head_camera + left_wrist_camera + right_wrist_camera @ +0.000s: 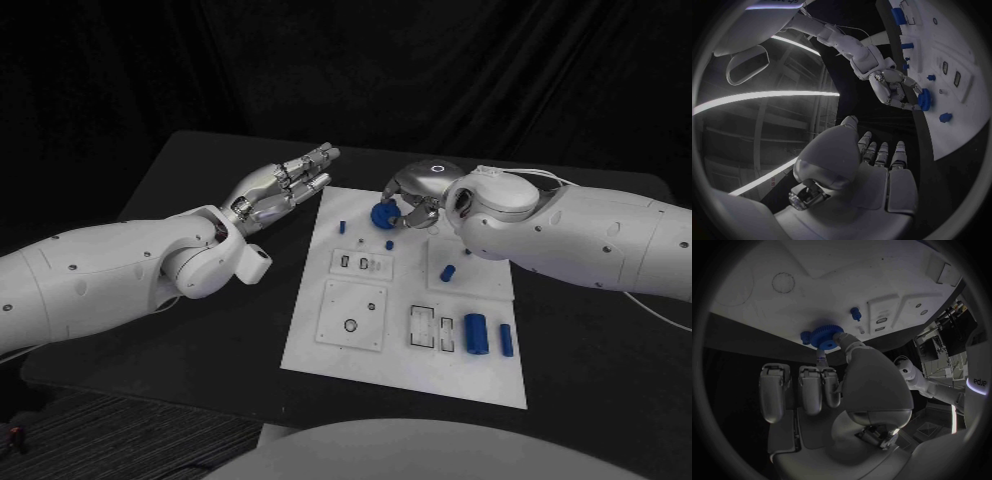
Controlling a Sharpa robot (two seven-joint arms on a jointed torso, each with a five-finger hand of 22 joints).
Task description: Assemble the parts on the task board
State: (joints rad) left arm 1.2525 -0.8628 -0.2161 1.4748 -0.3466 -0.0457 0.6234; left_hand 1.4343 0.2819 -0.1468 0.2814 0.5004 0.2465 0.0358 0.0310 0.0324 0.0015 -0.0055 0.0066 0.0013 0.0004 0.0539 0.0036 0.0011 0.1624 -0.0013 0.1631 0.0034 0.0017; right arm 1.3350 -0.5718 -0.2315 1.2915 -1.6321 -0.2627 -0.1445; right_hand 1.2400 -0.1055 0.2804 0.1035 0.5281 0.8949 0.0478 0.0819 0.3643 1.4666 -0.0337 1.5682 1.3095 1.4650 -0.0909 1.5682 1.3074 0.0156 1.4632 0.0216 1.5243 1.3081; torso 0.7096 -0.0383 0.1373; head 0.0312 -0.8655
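The white task board [411, 310] lies in the middle of the black table. Over its far end my right hand [414, 193] pinches a blue gear [384, 214] between the thumb and a finger. In the right wrist view the blue gear [824, 336] sits at the fingertips, close against the board [817, 280], with a small blue peg [855, 313] standing nearby. My left hand [283, 185] hovers flat and open just left of the board's far left corner, holding nothing. From the left wrist view the right hand [895, 90] and the gear [924, 99] show beyond my left hand [876, 170].
Small blue pegs [343, 227] [389, 244] and a short cylinder [449, 272] stand on the board's far half. Two larger blue pieces [475, 331] [506, 338] lie at its near right. Recessed slots and a round hole [352, 324] mark the near left.
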